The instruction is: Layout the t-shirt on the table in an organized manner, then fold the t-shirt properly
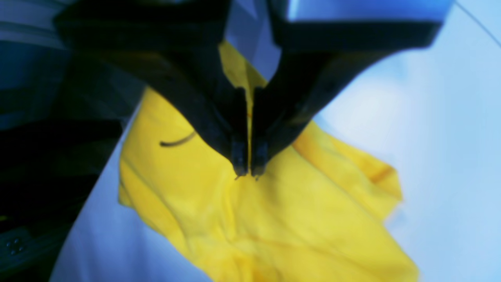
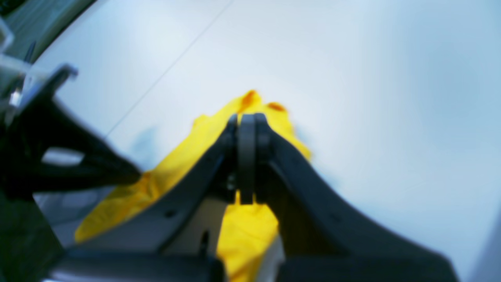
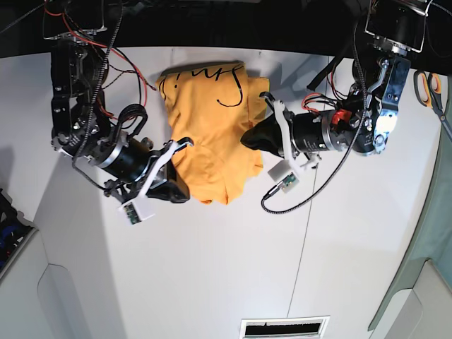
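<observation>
Left gripper: my left gripper is pinched almost fully together, with only a sliver of gap between the fingertips; the yellow seen between the jaws is the t-shirt lying below, so I am gripping nothing.
Left gripper, from above: in the base view it sits at the shirt's edge on that view's right, above the fabric.
Right gripper: my right gripper is fully closed, jaws pressed together, with yellow cloth showing just under and behind the tips; I am holding nothing.
Right gripper, from above: it hovers above the lower edge of the garment on that view's left.
T-shirt: it lies bunched and wrinkled on the worktop between my two arms, near the far edge, with the thin black lettering facing up at its far end.
Shirt shape: not laid flat; the lower part is gathered into folds.
Around: scissors with orange handles lie well apart from the shirt, at the worktop's edge beyond my left arm.
Seam: a thin dark line crosses the worktop below my left arm.
In the way: nothing lies on the worktop just beside the shirt.
</observation>
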